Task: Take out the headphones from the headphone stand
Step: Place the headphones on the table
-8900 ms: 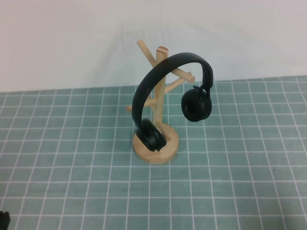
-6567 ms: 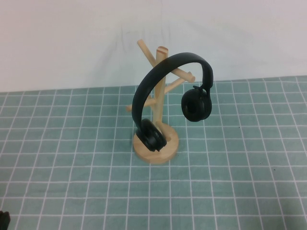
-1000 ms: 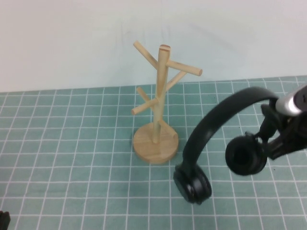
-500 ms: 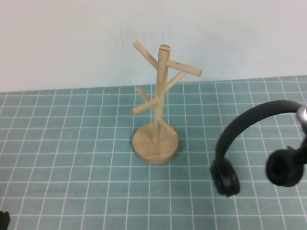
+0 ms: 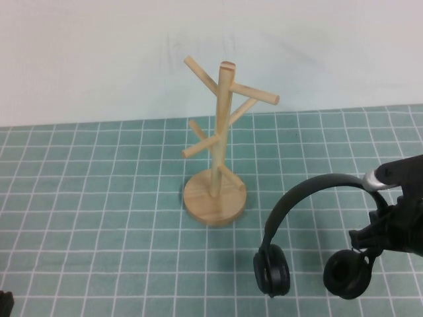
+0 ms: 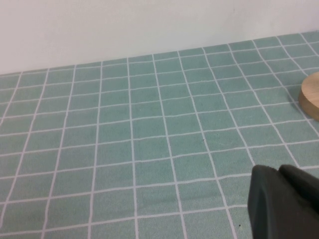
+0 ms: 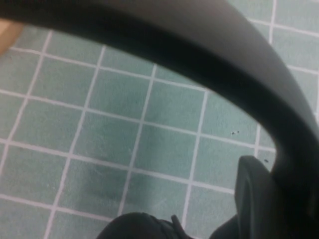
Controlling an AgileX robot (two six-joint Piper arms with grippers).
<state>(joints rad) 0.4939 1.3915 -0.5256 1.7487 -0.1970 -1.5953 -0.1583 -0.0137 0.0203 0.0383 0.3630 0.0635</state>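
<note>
The headphones (image 5: 310, 218) are matte black, with a thin arched headband and two round padded ear cups. They hang upright from my right gripper, arch uppermost and cups dangling low over the green grid mat, in front of the stand and to its right, clear of every peg. The stand is light wood: a round disc base, one upright post and several angled dowel pegs, all bare. The headband (image 7: 199, 59) fills the right wrist view as a broad dark curve.
</note>
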